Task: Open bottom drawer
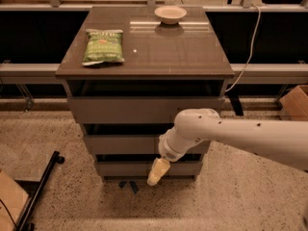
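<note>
Bottom drawer [122, 169] is lowest of 3 in cabinet [74, 112], just above floor. Gripper [158, 172] points down across drawer front, right of centre; clenched or released, can't tell. Worktop [173, 49]: green chip bag [102, 45] left, bowl [170, 14] at back.

The robot's arm [250, 138] is a thick, smooth white tube with a rounded shell and a few small dark dots along it. A bulbous white joint [192, 121] leads into a narrower, ringed wrist collar [169, 150]. The gripper [158, 171] is pale cream-yellow and tapered, and sits in front of the bottom drawer [120, 168], near the middle of its front.
</note>
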### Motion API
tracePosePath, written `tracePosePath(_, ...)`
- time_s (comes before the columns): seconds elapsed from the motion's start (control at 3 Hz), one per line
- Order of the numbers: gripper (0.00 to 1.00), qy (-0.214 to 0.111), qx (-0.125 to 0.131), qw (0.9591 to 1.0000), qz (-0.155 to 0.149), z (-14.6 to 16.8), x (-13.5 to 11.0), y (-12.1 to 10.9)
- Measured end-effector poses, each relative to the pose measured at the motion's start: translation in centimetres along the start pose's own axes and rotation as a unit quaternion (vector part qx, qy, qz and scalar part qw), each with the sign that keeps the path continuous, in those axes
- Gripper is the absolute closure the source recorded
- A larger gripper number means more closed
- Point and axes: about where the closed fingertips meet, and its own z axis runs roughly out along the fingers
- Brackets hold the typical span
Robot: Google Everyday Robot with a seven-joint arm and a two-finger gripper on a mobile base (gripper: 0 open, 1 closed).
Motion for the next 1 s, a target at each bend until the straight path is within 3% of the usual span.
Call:
tracePosePath(0.67,0.0,0.001,-0.029,0.9987,0.042,8.8,5.5,-3.5)
tracePosePath(1.0,0.0,0.001,-0.029,0.9987,0.042,8.8,5.5,-3.5)
